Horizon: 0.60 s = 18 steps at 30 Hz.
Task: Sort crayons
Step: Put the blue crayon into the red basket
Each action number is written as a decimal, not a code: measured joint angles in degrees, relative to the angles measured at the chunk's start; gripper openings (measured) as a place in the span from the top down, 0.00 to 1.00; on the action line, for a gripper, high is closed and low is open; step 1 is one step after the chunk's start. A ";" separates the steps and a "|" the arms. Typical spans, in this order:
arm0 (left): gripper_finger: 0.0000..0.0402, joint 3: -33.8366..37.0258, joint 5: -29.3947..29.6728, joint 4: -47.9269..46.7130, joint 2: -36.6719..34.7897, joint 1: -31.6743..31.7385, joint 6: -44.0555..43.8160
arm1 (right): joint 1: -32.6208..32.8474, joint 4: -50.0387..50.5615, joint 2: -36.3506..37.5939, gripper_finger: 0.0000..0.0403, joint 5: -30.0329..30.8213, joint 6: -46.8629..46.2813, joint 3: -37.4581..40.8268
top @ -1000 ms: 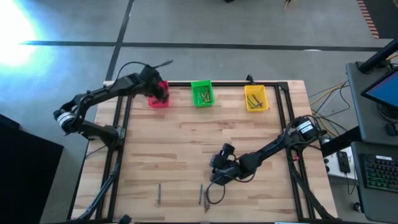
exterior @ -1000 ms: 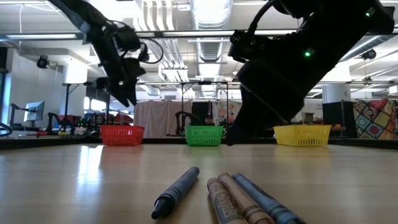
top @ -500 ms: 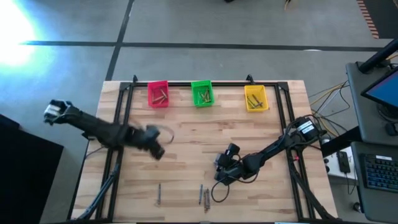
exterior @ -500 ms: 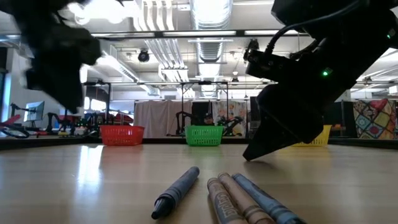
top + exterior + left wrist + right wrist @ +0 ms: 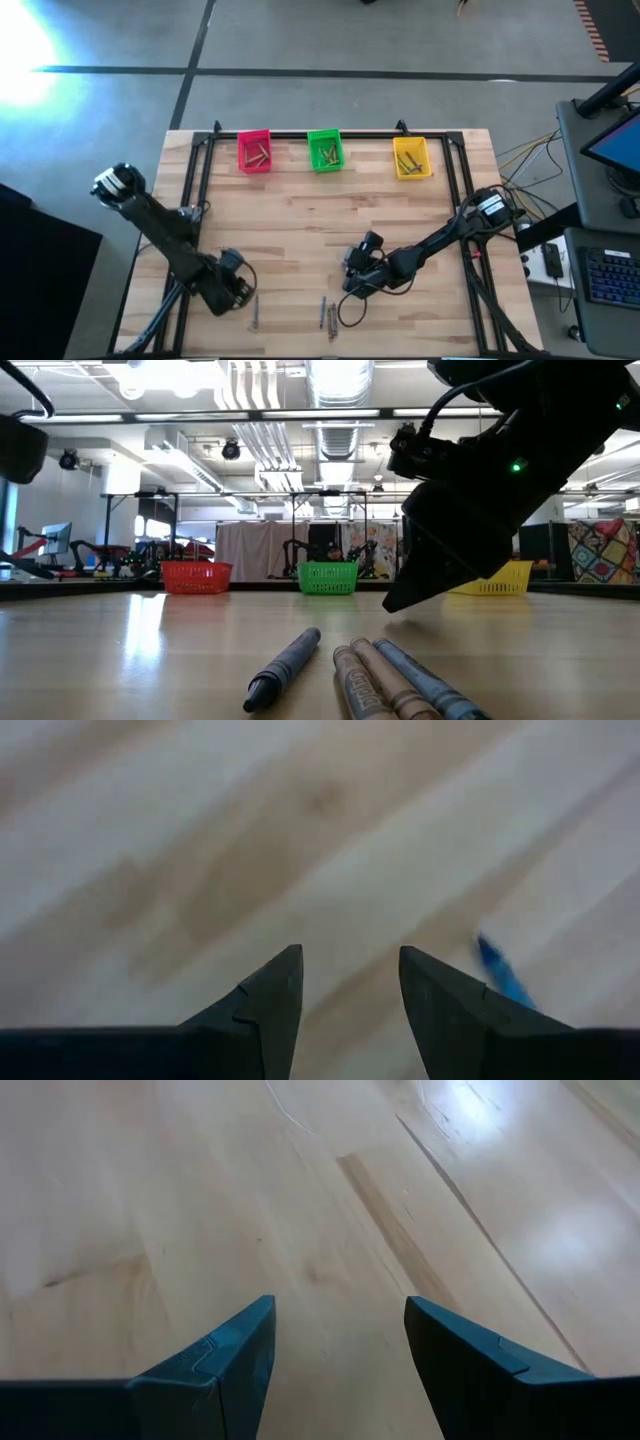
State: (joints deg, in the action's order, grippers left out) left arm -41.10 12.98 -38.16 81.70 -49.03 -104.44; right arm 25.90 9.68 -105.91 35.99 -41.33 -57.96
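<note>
A lone bluish-grey crayon [image 5: 255, 312] lies near the table's near edge; it also shows, blurred blue, in the left wrist view [image 5: 503, 978]. Four more crayons [image 5: 327, 315] lie side by side to its right, close up in the low view [image 5: 390, 680]. My left gripper [image 5: 243, 293] is open and empty, low over the wood just left of and beyond the lone crayon. My right gripper [image 5: 352, 281] is open and empty over bare wood [image 5: 340, 1315], just beyond the four crayons. It is the dark mass in the low view [image 5: 460, 530].
A pink bin [image 5: 254, 151], a green bin [image 5: 324, 150] and a yellow bin [image 5: 411, 157] stand in a row along the far edge, each with crayons inside. A black frame [image 5: 196, 190] runs along the table's sides. Bare wood lies between the bins and the grippers.
My left gripper has swept from over the pink bin at the far edge toward the near edge and down, and now stands low beside the lone crayon. My right gripper has stayed about where it was. The crayons on the table have not moved.
</note>
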 joint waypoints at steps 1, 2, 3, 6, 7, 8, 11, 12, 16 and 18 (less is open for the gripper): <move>0.63 -1.20 -1.00 0.06 1.67 0.00 1.11 | -0.02 0.02 0.00 0.47 0.01 0.01 -0.10; 0.63 -2.67 -1.50 0.01 3.33 -0.01 2.27 | -0.04 0.01 0.00 0.47 0.02 0.01 -0.20; 0.63 -4.13 -1.67 0.09 4.73 -0.03 3.31 | -0.06 0.01 0.00 0.47 0.02 0.01 -0.31; 0.63 -8.32 -1.86 0.03 8.06 0.61 7.41 | -0.06 -0.10 0.02 0.47 0.07 0.40 -0.52; 0.63 -9.67 -2.06 0.13 8.94 1.03 9.43 | -0.06 -0.10 0.02 0.47 0.07 0.39 -0.52; 0.63 -10.86 -2.33 0.09 9.57 1.44 11.04 | -0.06 -0.06 0.02 0.47 0.07 0.40 -0.52; 0.63 -13.57 -4.16 0.21 11.46 2.73 12.89 | -0.06 0.00 0.02 0.47 0.07 0.57 -0.52; 0.63 -14.07 -5.44 0.26 12.13 3.09 12.92 | -0.05 0.11 0.02 0.47 0.07 0.71 -0.52; 0.63 -14.47 -9.10 1.53 14.87 3.82 11.53 | 0.35 0.80 0.02 0.47 0.09 0.87 -0.50; 0.63 -14.47 -9.25 2.91 16.00 3.88 10.67 | 0.62 0.88 0.02 0.47 0.07 0.93 -0.41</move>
State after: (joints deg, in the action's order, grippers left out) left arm -55.57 3.73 -35.25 97.70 -45.15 -93.78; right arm 26.52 10.56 -105.89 36.05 -40.40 -58.37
